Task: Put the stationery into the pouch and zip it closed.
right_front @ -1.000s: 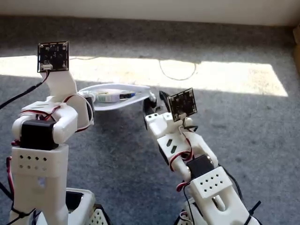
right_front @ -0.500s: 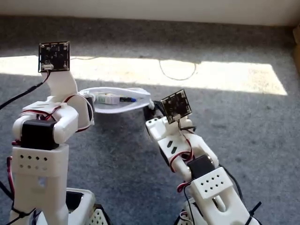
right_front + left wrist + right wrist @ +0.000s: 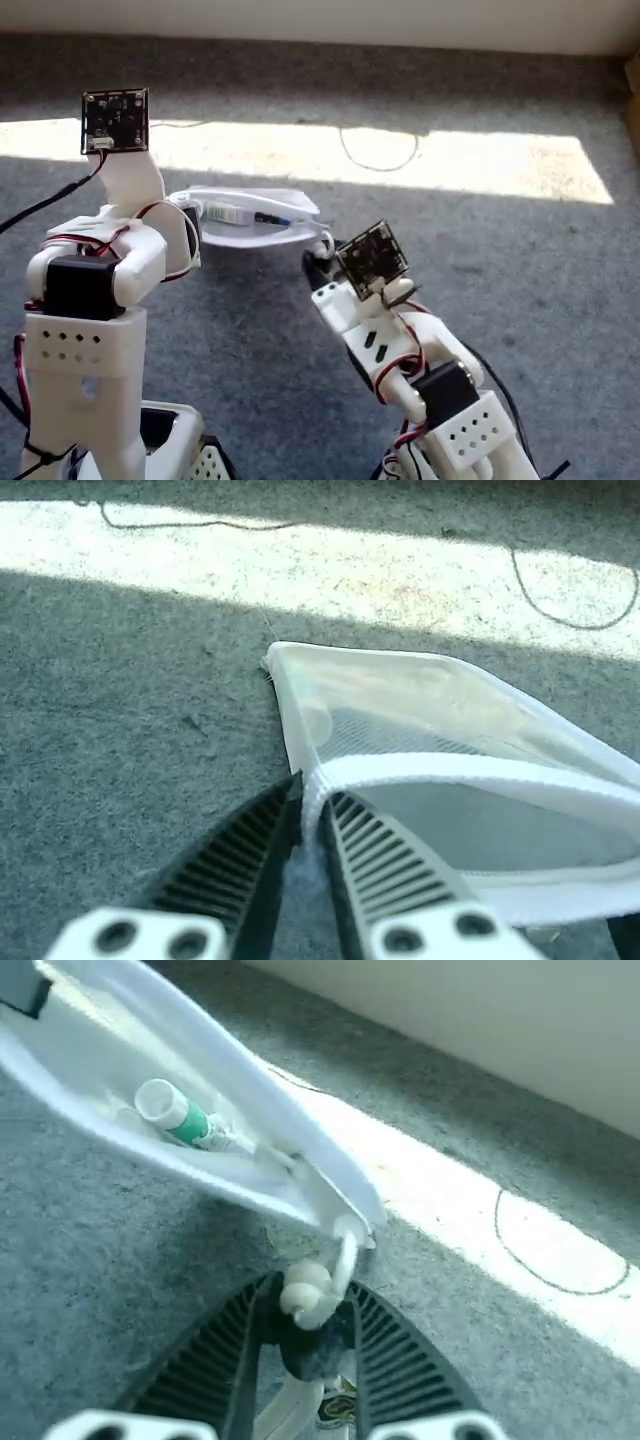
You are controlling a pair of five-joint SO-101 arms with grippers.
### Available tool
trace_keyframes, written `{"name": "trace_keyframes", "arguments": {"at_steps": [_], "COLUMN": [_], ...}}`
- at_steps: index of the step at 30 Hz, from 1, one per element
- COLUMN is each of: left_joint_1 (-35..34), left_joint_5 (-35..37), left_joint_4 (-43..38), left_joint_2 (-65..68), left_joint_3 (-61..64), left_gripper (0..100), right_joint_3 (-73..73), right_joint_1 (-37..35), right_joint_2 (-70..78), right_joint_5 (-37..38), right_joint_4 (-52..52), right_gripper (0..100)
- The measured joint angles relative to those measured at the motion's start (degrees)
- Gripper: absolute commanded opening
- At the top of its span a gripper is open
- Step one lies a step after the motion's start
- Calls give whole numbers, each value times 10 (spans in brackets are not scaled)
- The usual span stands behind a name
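Observation:
A white mesh pouch [image 3: 250, 222] is held open above the grey carpet between the two arms. Inside it lies a white and green pen-like item [image 3: 228, 212], which shows as a green-and-white tube [image 3: 183, 1118] in the right wrist view. My left gripper [image 3: 308, 788] is shut on the pouch's white rim [image 3: 470, 772] at one end. At the other end, my right gripper [image 3: 310, 1300] is shut on the white zipper pull [image 3: 312, 1290]. From above, the right gripper [image 3: 318, 253] sits just near of the pouch's right tip.
A thin cable [image 3: 380, 152] loops on the sunlit strip of carpet beyond the pouch. A pale wall [image 3: 320, 20] runs along the far edge. Open carpet lies to the right of the right arm.
The right arm has drawn back toward the near side with the zipper pull, dragging the pouch's right end with it. The left arm has stayed put.

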Motion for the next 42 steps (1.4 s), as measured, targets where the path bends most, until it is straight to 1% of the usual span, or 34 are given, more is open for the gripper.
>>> {"name": "trace_keyframes", "arguments": {"at_steps": [3, 6, 9, 11, 15, 22, 25, 31, 37, 42], "left_joint_1": [-1, -1, -1, -1, 12, 95, 127, 185, 251, 285], "left_joint_5": [-34, -61, -65, -65, -57, -57, -57, -68, -92, -115], "left_joint_4": [-3, -18, -33, -40, -55, -84, -114, -192, -217, -239], "left_joint_2": [0, 0, 0, 0, 0, 0, -1, -1, 0, 0], "left_joint_3": [0, 0, -1, -1, -1, -1, 20, 82, 84, 84], "left_gripper": [22, 119, 232, 264, 270, 270, 270, 270, 270, 270], "right_joint_3": [0, 0, 0, 0, -16, -62, -69, -69, -38, -36], "right_joint_1": [-26, -38, -41, -40, -40, -40, -40, -40, -40, -40], "right_joint_2": [-11, -15, -15, -15, -15, -16, -33, -147, -222, -248], "right_joint_5": [8, 10, 22, 33, 37, 37, 37, 37, 37, 37], "right_joint_4": [30, 47, 59, 75, 130, 230, 258, 268, 268, 268], "right_gripper": [5, 5, 5, 5, 5, 5, 5, 5, 5, 5]}}
